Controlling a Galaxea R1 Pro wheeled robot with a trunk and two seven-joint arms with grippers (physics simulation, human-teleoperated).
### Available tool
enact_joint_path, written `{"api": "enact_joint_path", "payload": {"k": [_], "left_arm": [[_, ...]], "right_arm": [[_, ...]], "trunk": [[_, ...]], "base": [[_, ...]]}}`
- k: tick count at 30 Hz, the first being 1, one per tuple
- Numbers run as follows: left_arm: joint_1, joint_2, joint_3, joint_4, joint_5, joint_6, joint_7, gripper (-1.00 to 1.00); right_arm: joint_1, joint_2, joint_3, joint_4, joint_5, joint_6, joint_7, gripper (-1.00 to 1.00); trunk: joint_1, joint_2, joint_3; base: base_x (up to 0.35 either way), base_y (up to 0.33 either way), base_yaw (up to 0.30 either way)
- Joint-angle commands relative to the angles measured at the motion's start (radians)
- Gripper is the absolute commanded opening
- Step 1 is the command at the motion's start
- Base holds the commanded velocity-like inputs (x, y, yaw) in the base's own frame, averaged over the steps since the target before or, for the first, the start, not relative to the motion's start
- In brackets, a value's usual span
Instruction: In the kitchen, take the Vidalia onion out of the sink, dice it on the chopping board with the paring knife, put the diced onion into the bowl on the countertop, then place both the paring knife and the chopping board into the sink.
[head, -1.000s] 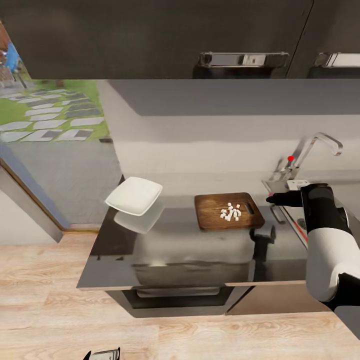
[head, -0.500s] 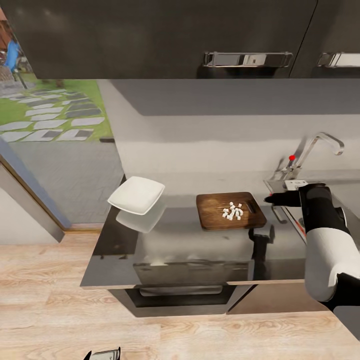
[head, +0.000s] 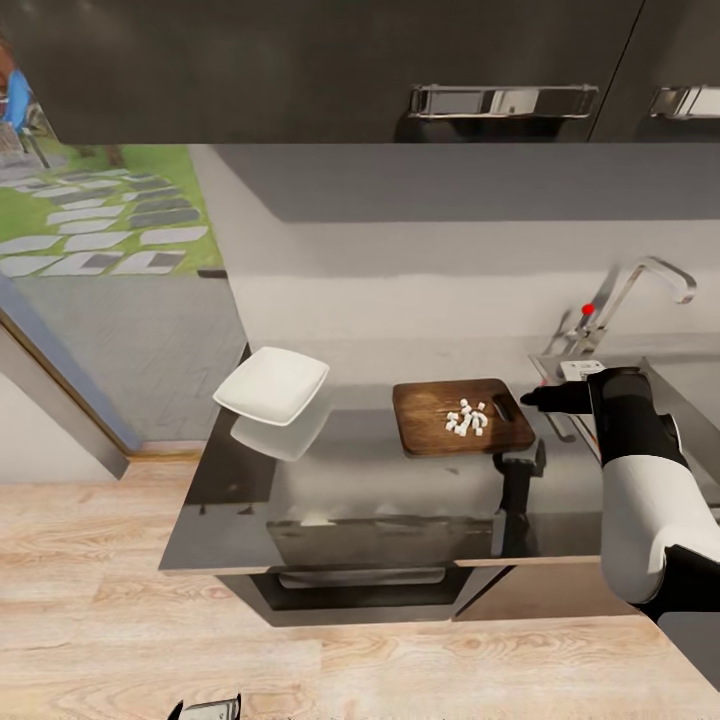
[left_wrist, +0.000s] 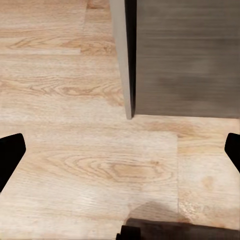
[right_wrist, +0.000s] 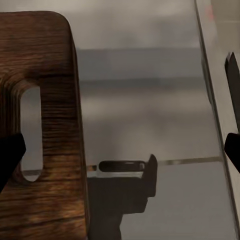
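The right gripper (head: 530, 400) has edged in beside the chopping board (head: 425, 425)'s handle end, fingers spread and empty. Diced onion (head: 466, 419) sits heaped on it; the bowl (head: 272, 386) waits well apart, so transfer remains undone.

The right arm (head: 640, 480) is showing a glossy white shell along its forearm, capped by black segments at wrist and elbow. Its right gripper (head: 535, 399) is tapering into black fingers (head: 545, 399). Black fingertips are edging both wrist views.
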Motion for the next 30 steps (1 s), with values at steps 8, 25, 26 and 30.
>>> {"api": "enact_joint_path", "payload": {"k": [8,25,26,30], "left_arm": [[-0.002,0.0,0.002,0.004,0.001,-0.006,0.0,1.0],[-0.002,0.0,0.002,0.004,0.001,-0.006,0.0,1.0],[-0.002,0.0,0.002,0.004,0.001,-0.006,0.0,1.0],[-0.002,0.0,0.002,0.004,0.001,-0.006,0.0,1.0]], "right_arm": [[-0.001,0.002,-0.001,-0.001,0.01,0.001,0.01,1.0],[-0.001,0.005,-0.001,0.005,0.01,0.0,0.01,1.0],[-0.001,0.005,-0.001,0.004,0.01,0.0,0.01,1.0],[-0.001,0.005,-0.001,0.006,0.01,0.001,0.009,1.0]], "trunk": [[0.0,-0.001,-0.007],[0.0,-0.001,-0.021],[0.0,-0.001,-0.022],[0.0,-0.001,-0.023]], "base": [[0.068,0.0,0.0],[0.019,0.0,0.0],[0.0,0.0,0.0],[0.0,0.0,0.0]]}}
